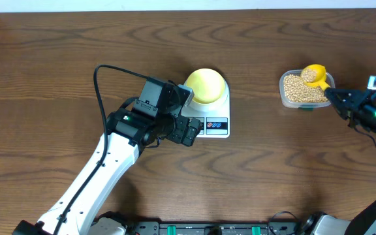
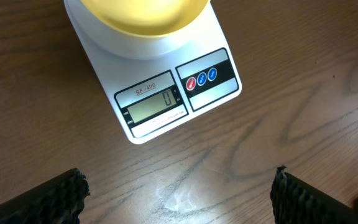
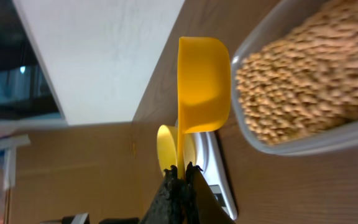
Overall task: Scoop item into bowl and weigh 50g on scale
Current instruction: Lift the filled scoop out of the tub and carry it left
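The left arm (image 1: 103,163) stretched in from the near edge, its left gripper (image 2: 179,186) spread wide and gripping nothing, just before the scale (image 1: 215,125) (its display (image 2: 154,107) read zero), which carried the bowl (image 1: 206,85). Farther right, the right gripper (image 1: 335,98) pinched the scoop (image 1: 314,75) by its handle, part-filled, over the tub (image 1: 282,88) of beans (image 1: 297,91).

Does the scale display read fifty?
No, the display on the scale shows a single 0, with the bowl sitting on the platform.
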Action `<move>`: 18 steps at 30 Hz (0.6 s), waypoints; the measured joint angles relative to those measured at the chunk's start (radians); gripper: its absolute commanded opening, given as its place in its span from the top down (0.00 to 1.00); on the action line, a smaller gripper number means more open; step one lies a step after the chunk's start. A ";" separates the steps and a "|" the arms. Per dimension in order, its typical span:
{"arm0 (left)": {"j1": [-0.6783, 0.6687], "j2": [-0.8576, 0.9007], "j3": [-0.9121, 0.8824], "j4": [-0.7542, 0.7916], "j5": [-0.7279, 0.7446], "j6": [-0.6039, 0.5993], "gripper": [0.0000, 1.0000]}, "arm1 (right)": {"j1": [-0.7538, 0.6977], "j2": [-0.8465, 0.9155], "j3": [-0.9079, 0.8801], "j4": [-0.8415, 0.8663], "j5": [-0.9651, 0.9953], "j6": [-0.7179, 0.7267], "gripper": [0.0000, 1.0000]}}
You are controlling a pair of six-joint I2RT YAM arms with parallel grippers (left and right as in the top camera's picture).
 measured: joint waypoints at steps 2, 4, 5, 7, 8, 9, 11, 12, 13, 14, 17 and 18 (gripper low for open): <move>0.000 0.000 0.000 0.000 0.000 0.000 0.04 | 0.029 0.000 0.000 0.030 -0.008 0.016 0.99; 0.000 0.000 0.000 0.000 0.000 0.000 0.04 | 0.064 0.000 -0.001 0.061 -0.014 0.037 0.99; 0.000 0.000 0.000 0.000 0.000 0.000 0.04 | 0.082 0.000 -0.001 0.079 -0.017 0.048 0.99; 0.000 0.000 0.000 0.000 0.000 0.000 0.04 | 0.129 0.000 -0.003 0.148 -0.022 0.092 0.99; 0.000 0.000 0.000 0.000 0.000 0.000 0.04 | 0.145 0.000 -0.004 0.175 -0.023 0.111 0.99; 0.000 0.000 0.000 0.000 0.000 0.000 0.04 | 0.164 0.001 -0.004 0.211 -0.024 0.137 0.99; 0.000 0.000 0.000 0.000 0.000 0.000 0.04 | 0.198 0.001 -0.004 0.262 -0.024 0.177 0.99; 0.000 0.000 0.000 0.000 0.000 0.000 0.04 | 0.211 0.001 -0.005 0.283 -0.024 0.192 0.99; 0.000 0.000 0.000 0.000 0.000 0.000 0.04 | 0.229 0.001 -0.005 0.312 -0.023 0.217 0.99; 0.000 0.000 0.000 0.000 0.000 0.000 0.04 | 0.250 0.001 -0.005 0.343 -0.023 0.245 0.99; 0.000 0.000 0.000 0.000 0.000 0.000 0.04 | 0.311 0.003 -0.006 0.418 -0.013 0.311 0.99; 0.000 0.000 0.000 0.000 0.000 0.000 0.04 | 0.336 0.003 -0.006 0.435 -0.003 0.332 0.99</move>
